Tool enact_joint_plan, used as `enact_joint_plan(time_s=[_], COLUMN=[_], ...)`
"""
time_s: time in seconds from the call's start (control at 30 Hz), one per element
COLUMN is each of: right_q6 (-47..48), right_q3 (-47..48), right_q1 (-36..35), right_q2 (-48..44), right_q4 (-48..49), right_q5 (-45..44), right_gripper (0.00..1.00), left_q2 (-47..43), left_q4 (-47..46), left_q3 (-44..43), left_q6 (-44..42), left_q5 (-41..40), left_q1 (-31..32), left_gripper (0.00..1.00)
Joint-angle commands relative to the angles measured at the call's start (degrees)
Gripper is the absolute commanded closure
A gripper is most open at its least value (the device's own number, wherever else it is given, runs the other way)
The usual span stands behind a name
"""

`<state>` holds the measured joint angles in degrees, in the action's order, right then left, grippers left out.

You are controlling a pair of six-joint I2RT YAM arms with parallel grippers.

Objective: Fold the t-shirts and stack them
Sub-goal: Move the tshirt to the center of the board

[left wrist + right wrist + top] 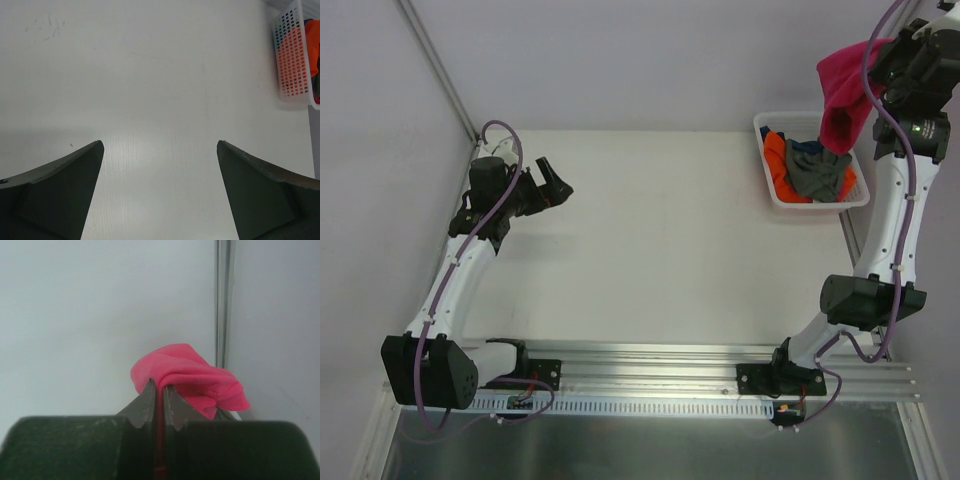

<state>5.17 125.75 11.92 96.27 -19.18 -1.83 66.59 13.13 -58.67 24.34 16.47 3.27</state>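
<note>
On the left, the left gripper [160, 142] hovers over the bare white table [650, 250] with its fingers spread wide and nothing between them. Toward the right, the white basket [767, 190] sits at the table's far right corner with an orange shirt [776, 160] and a grey shirt [820, 172] bunched inside; a dark scrap shows between them, too small to name with confidence. Above the basket hangs the pink shirt [845, 90], its lower end dangling over the grey one, so it is not clear whether it is free of the pile. It is held high at the far right by the right gripper [159, 387], whose fingers are pinched tight on a fold of the pink cloth. The step in hand looks like pulling the first shirt out of the basket, with folding not yet begun. The next move probably calls for opening the right gripper over the basket and gripping the pink shirt afresh. The left gripper could later catch a free edge and help spread it flat.
</note>
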Motion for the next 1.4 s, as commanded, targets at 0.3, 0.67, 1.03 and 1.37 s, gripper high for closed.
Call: enact_joint_plan(time_s=[0.3,0.67,1.03,1.37], right_q6=[0.54,-2.18,0.82,-5.62], right_q3=[0.63,0.9,-7.48,-44.85], right_q1=[-1.64,-2.87,-27.9,-36.79], right_q2=[-1.26,-0.03,-4.5,-4.87], right_q4=[2.31,2.04,-0.08,18.8], right_q5=[3.67,5.34,8.68,22.02], right_gripper=[0.99,0.99,0.99,0.99], left_q2=[-1.19,-2.69,-3.57,-8.66], left_q4=[-1.0,-1.08,-0.38,1.11], left_q3=[-0.74,0.76,2.77,5.5], left_q6=[0.62,0.8,9.15,5.63], left_q5=[-0.65,-1.79,-6.8,-7.95], left_q1=[-0.54,-0.54,-4.76,-5.64], left_gripper=[0.01,0.01,0.01,0.01])
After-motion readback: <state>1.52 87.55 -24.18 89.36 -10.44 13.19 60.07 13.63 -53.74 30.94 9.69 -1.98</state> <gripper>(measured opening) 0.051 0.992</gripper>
